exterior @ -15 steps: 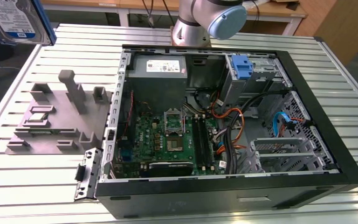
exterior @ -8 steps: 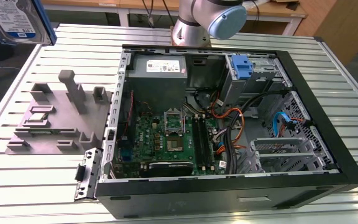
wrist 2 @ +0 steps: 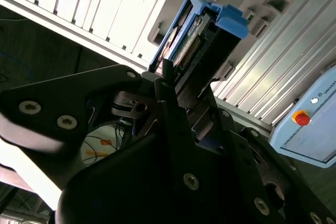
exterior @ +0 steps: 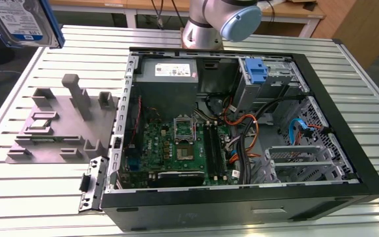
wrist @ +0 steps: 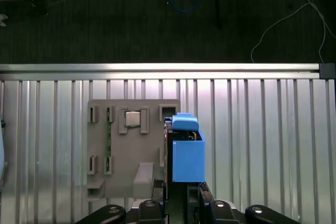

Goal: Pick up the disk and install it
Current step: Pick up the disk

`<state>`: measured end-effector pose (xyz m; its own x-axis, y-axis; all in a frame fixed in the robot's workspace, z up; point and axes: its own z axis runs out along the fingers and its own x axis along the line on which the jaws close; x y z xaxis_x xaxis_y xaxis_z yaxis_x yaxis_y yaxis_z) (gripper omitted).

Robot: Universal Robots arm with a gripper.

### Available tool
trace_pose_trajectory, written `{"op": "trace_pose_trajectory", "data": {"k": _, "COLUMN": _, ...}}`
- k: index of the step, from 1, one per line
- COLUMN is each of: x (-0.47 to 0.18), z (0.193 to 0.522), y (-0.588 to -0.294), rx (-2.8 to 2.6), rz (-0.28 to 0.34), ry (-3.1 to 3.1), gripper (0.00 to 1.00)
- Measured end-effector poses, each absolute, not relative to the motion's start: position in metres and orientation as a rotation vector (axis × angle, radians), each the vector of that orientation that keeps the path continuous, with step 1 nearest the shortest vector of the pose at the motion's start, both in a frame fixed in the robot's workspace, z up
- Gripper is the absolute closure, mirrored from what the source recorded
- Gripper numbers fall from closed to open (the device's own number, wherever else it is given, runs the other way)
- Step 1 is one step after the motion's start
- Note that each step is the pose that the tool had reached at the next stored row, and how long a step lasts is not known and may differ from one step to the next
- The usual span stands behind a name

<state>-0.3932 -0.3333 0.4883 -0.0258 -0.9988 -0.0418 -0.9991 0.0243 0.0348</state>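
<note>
Our gripper [wrist: 178, 187] is clamped shut on the disk [wrist: 187, 153], holding it edge-on above the grey tray [wrist: 126, 153]. In the exterior view its white-and-blue label [exterior: 21, 19] shows high at the exterior view's left, print too small to read, well apart from the open case [exterior: 359, 148]; the arm [exterior: 232, 19] stands behind that.

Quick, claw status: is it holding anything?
Claw: closed, holding the disk.

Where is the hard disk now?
The disk hangs in the air at the exterior view's top left, above the grey parts holder beside the open computer case; the first wrist view shows the gripper clamped on it.
</note>
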Motion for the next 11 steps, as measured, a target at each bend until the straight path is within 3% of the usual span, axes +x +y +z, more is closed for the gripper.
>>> {"op": "trace_pose_trajectory", "data": {"k": 11, "x": -0.372, "z": 0.488, "y": -0.333, "rx": -2.189, "rz": 0.085, "ry": 2.244, "gripper": 0.65}}
